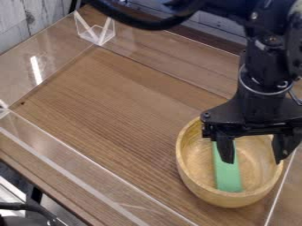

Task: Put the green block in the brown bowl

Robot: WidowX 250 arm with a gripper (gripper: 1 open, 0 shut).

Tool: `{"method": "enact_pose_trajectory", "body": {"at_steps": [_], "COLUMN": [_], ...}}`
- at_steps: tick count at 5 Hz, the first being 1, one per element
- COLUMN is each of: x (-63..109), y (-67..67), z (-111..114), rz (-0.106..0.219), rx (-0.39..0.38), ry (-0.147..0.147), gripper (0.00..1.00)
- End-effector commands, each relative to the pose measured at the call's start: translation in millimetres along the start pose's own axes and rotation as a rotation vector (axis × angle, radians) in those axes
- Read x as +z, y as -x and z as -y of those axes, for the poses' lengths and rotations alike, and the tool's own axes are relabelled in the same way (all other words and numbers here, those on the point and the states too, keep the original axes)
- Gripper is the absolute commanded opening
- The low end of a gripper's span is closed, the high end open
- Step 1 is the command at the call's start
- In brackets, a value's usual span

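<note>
The green block [228, 172] lies flat inside the brown bowl [189, 161] at the table's near right, slanting from the bowl's middle toward its front wall. My gripper [252, 146] hangs just above the bowl, open, with one black finger [222, 144] over the block's upper end and the other finger [283, 144] near the bowl's right rim. Nothing is held between the fingers. The black arm rises from the gripper toward the top right.
A clear acrylic wall [71, 172] rings the wooden table [118, 97]. A small clear stand [94, 31] sits at the back left. The bowl is close to the right and front edges.
</note>
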State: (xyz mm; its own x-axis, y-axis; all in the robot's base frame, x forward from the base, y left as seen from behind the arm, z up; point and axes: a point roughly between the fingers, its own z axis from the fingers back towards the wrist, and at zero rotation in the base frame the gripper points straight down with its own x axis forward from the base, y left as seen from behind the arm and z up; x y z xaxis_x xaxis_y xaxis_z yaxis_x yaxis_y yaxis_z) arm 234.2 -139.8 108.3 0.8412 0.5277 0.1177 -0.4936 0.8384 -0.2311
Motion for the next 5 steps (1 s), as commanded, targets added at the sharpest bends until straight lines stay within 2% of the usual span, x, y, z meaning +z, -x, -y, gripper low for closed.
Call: {"method": "enact_pose_trajectory", "body": {"at_steps": [1, 2, 3, 5], "x": [3.3, 6.0, 3.8, -4.2], "y": [-1.7, 2.2, 1.5, -4.8], "z": [9.2, 20.0, 21.3, 11.1], "rz": [0.023, 0.013, 0.004, 0.032], "rx": [0.007, -0.032, -0.058, 0.090], "ry": [0.023, 0.025, 0.019, -0.020], "gripper": [1.00, 1.00, 1.00, 1.00]}}
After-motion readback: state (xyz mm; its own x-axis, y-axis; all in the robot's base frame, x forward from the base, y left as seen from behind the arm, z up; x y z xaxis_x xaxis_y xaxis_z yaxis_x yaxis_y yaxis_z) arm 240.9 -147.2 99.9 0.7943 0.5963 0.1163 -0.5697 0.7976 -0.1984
